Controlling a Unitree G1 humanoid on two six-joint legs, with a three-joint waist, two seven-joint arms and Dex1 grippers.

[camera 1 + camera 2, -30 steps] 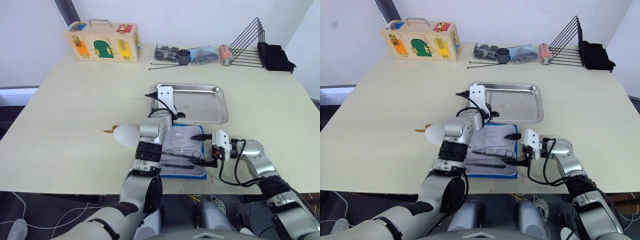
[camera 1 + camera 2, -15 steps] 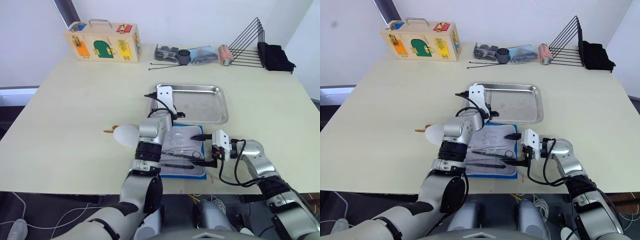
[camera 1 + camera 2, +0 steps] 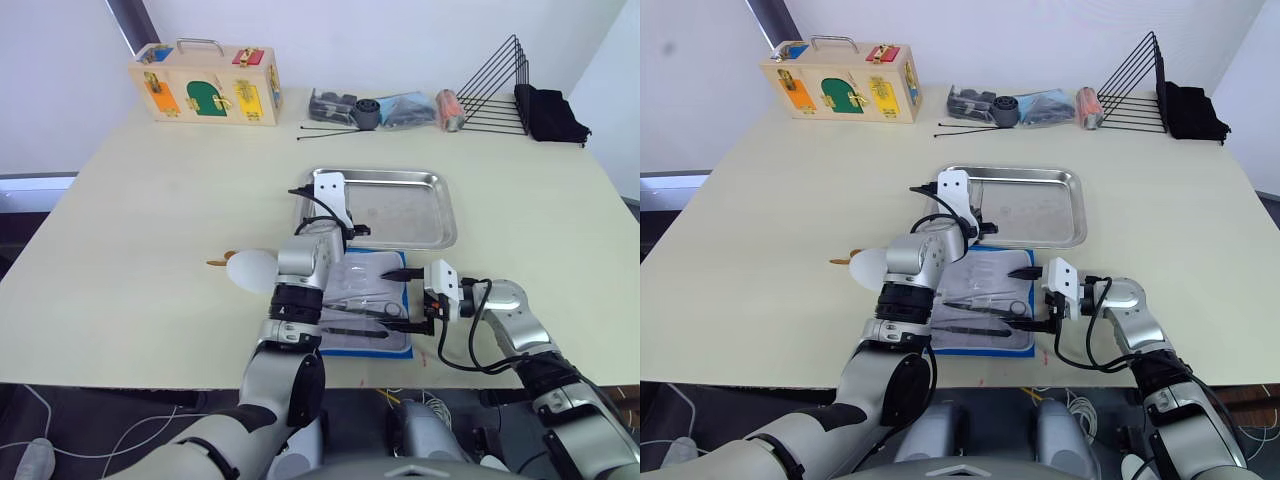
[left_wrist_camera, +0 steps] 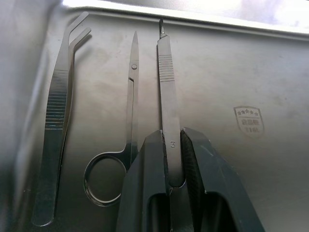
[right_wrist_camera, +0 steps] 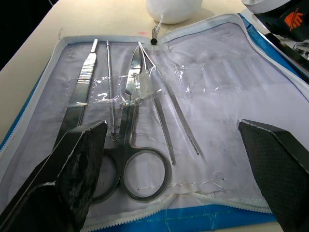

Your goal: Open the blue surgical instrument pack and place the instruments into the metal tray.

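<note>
The blue surgical instrument pack (image 3: pixel 372 345) lies unzipped and flat near the table's front edge, its clear inner side up. Inside it sit a flat silvery handle (image 5: pixel 84 82), a thin probe (image 5: pixel 110 87), scissors (image 5: pixel 133 116) and long tweezers (image 5: pixel 169 111). My right gripper (image 3: pixel 405 299) stands open at the pack's right edge, fingers (image 5: pixel 72 169) wide apart, holding nothing. My left gripper (image 4: pixel 172 140) is over the left end of the metal tray (image 3: pixel 410 205), shut on a scalpel handle (image 4: pixel 165 72). Bent tweezers (image 4: pixel 58 111) and small scissors (image 4: pixel 130 111) lie in the tray beside it.
A white oval pad (image 3: pixel 250 270) rests left of the pack. Along the back stand a wooden latch box (image 3: pixel 205 83), dark clutter (image 3: pixel 385 108), a black wire rack (image 3: pixel 495 85) and a black cloth (image 3: pixel 550 112). Two long black rods (image 3: pixel 350 130) lie behind the tray.
</note>
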